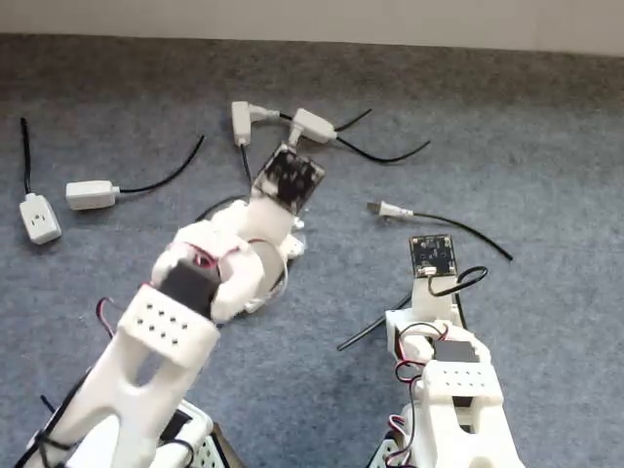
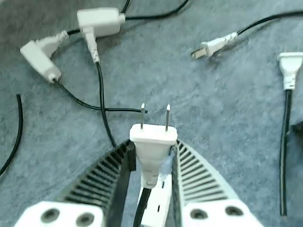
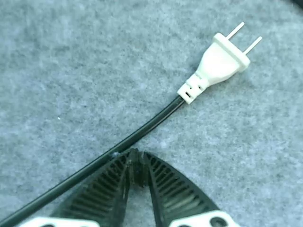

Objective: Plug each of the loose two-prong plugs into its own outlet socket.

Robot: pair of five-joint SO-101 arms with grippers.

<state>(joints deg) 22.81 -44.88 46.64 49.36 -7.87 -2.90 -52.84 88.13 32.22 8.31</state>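
My left gripper (image 2: 152, 150) is shut on a white two-prong plug (image 2: 152, 138), held above the carpet with its prongs pointing away from the wrist. Beyond it lie two white outlet sockets (image 2: 40, 59) (image 2: 99, 21) on black cables, close together. In the high view they are at the far middle (image 1: 241, 119) (image 1: 312, 125), just past the left arm's camera board (image 1: 290, 178). A second loose plug (image 3: 220, 61) (image 1: 390, 209) lies flat on the carpet. My right gripper (image 3: 137, 161) is shut and empty a short way from it, its tips right beside that plug's black cable (image 3: 142, 132).
Two more white sockets (image 1: 91, 194) (image 1: 39, 216) lie at the far left of the grey carpet. Another white cable end (image 2: 289, 68) lies off to one side in the left wrist view. Black cables cross the carpet between the arms (image 1: 370, 327).
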